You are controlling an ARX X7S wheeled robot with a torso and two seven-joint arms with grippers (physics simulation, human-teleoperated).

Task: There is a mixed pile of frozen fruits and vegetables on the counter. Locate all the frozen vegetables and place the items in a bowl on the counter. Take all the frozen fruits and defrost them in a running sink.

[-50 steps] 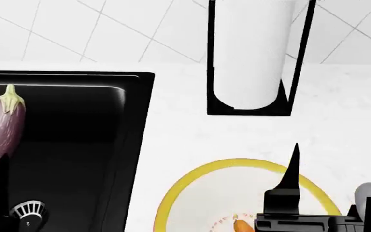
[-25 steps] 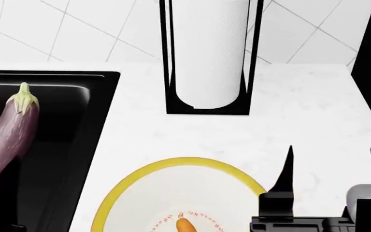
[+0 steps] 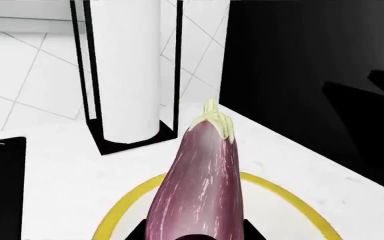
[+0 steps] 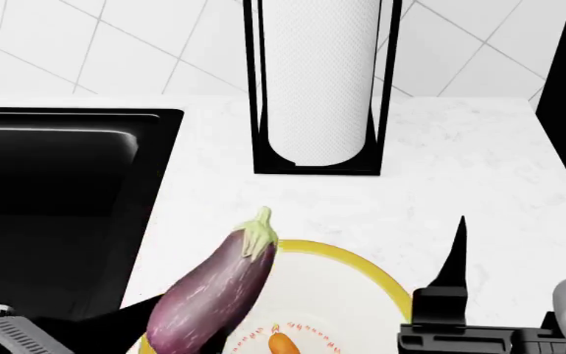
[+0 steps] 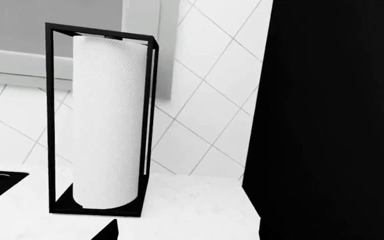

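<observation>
Eggplant (image 4: 214, 291) sits grasped in the left end effector (image 3: 195, 235), cap pointing away from it, hanging over the bowl (image 4: 386, 284) rim (carrot (image 4: 283, 345) inside). Beside it, the right end effector (image 4: 524, 295) is spread wide, holding nothing. Beyond both, a paper-towel holder (image 4: 320, 88) stands on the table (image 4: 460, 162).

The left claw (image 4: 116, 328) enters at the lower left of the head view, over the near left rim of the bowl (image 4: 386, 284). It is closed on the eggplant (image 4: 214, 287), gripping its thick lower end, so that the capped tip slants up and away over the bowl. The right claw (image 4: 524, 276) hovers at the bowl's right edge, its dark fingers (image 4: 450, 254) pointing upward, spread apart and empty.
</observation>
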